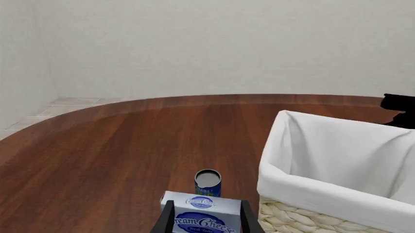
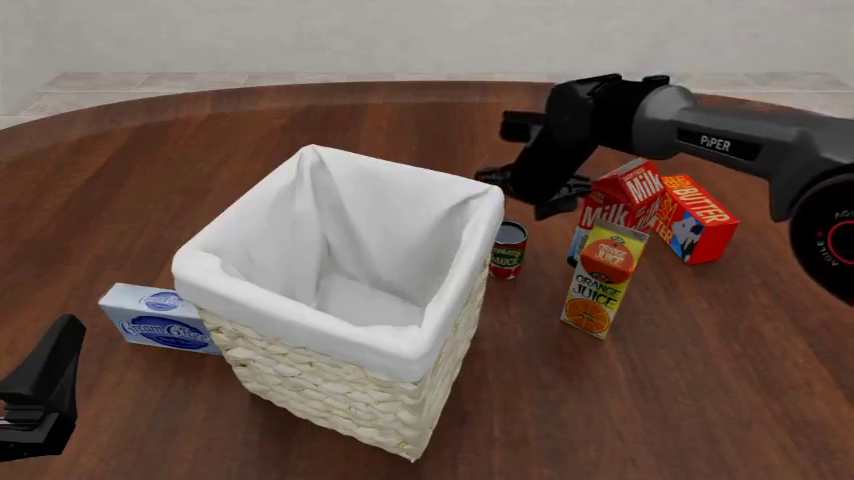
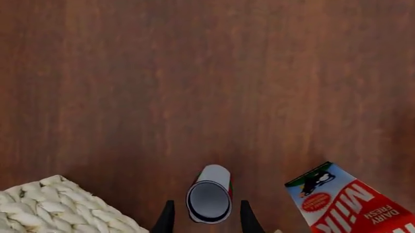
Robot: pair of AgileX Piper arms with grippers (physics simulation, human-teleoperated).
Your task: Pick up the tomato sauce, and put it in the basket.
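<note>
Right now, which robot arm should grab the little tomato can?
The right one, probably. Its end effector hangs open above the tomato sauce, with the can's top between its fingers in the right wrist view. The left end effector is far off, beyond the basket, facing the cream cheese box.

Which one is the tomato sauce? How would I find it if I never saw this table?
Find the big cream wicker basket with white cloth lining in the middle of the brown wooden table. Just beside its right wall stands the tomato sauce, a small round red can with a silver top, below the right hand. Unlike the tall milk carton and orange juice carton nearby, it is short and cylindrical.
</note>
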